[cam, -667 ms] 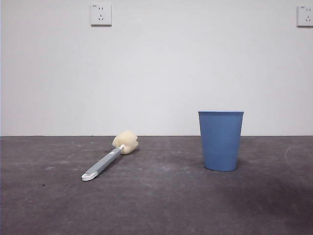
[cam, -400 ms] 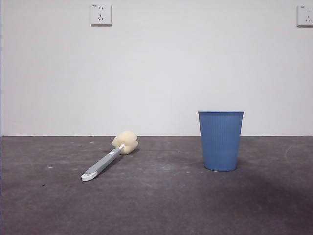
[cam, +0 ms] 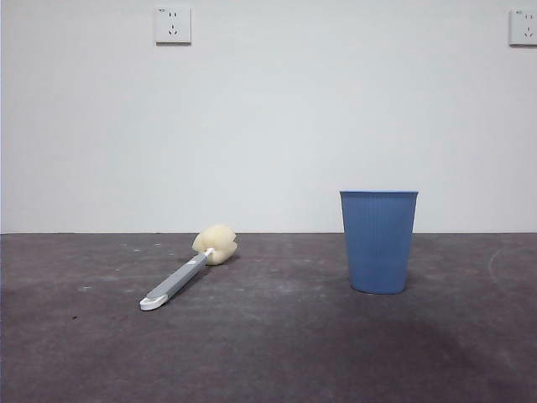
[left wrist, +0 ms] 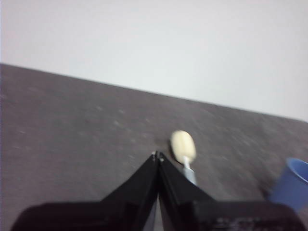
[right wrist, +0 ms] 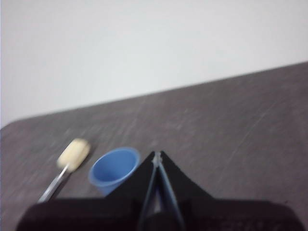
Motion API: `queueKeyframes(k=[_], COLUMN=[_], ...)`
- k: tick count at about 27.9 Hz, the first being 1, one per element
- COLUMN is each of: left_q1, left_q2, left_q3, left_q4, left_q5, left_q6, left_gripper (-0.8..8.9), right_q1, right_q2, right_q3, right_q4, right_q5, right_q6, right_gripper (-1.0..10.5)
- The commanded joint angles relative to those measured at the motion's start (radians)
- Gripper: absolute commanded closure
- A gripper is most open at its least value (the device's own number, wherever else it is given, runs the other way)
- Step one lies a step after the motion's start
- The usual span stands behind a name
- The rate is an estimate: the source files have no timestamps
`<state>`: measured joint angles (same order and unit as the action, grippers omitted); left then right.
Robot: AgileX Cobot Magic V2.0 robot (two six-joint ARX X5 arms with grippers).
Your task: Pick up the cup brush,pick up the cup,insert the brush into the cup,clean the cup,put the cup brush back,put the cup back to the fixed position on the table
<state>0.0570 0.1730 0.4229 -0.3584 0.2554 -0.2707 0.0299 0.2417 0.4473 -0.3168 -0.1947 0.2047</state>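
Note:
The cup brush (cam: 186, 270) lies flat on the table (cam: 277, 353), left of centre, its cream sponge head toward the wall and its white looped tip toward me. The blue ribbed cup (cam: 378, 241) stands upright to its right. Neither arm shows in the front view. In the left wrist view my left gripper (left wrist: 157, 155) is shut and hangs above the table, with the cup brush (left wrist: 184, 149) just past its tips and the cup (left wrist: 290, 183) off to one side. My right gripper (right wrist: 157, 155) is shut too, empty, with the cup (right wrist: 114, 169) and the cup brush (right wrist: 68, 161) beside it.
A plain white wall with two sockets (cam: 173, 25) rises behind the table. The dark table surface stretches wide around both objects.
The cup brush and the cup have not moved. Only the shading on the right part of the table shifts slightly.

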Motion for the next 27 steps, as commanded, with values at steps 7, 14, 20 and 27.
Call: queueKeyframes(k=[7,14,20,27], left_q1=[0.001,0.0,-0.005,-0.005], left_q2=[0.233,0.333,0.355,0.386], left_q3=[0.256,0.381,0.386,0.386], left_q4=[-0.307,-0.561,-0.638,-0.621], left_q5=[0.22,0.33,0.349,0.348], left_q6=[0.202,0.363,0.378,0.362], left_gripper=[8.21,8.21,7.04,2.79], right_q1=[0.026,0.051,0.057,0.057], right_q2=[0.259,0.407,0.446,0.446], right_q3=[0.295,0.422,0.428,0.428], right_q4=[-0.423,-0.681,-0.709,-0.709], right_q5=[-0.267,-0.305,-0.305,-0.304], right_q6=[-0.281,-0.393,-0.385,-0.335], right_gripper=[9.6,9.6,8.7,3.8])
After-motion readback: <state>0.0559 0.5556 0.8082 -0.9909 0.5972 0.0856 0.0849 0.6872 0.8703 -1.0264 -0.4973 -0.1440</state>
